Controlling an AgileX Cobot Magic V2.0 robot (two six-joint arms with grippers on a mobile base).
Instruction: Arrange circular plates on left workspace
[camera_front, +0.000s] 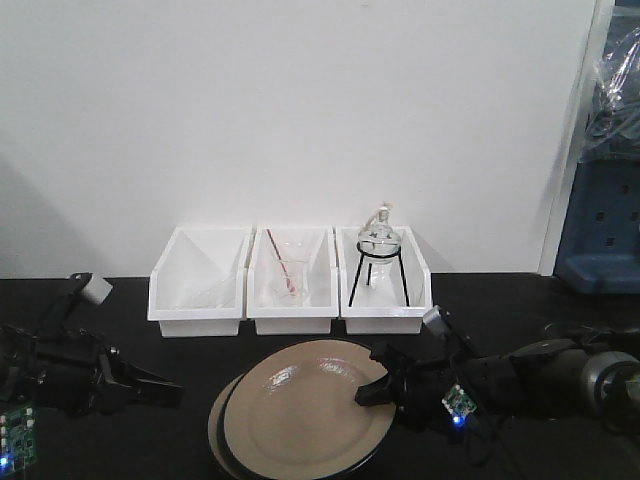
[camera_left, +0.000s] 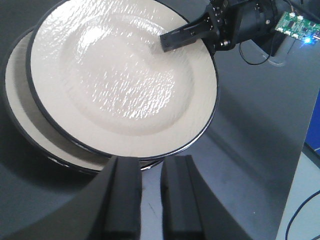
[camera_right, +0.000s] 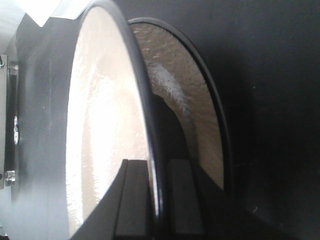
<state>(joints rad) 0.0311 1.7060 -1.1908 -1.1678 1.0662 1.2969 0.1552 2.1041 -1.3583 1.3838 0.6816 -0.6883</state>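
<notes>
My right hand (camera_front: 375, 380) was clamped on the right rim of the upper tan-beige round glossy plate (camera_front: 310, 405), one finger (camera_left: 182, 36) lying over its top and the other beneath. That plate was held tilted above the matching lower plate (camera_front: 220, 425) and was shifted to the right of it, with a dark gap between them at my grip. The lower plate sat on the matte black desk (camera_front: 500, 310), in front of three white rectangular bins (camera_front: 290, 300). My left hand (camera_front: 165, 390) held nothing; its fingers (camera_left: 122, 195) were narrowly parted, just beside the plates' left edge.
</notes>
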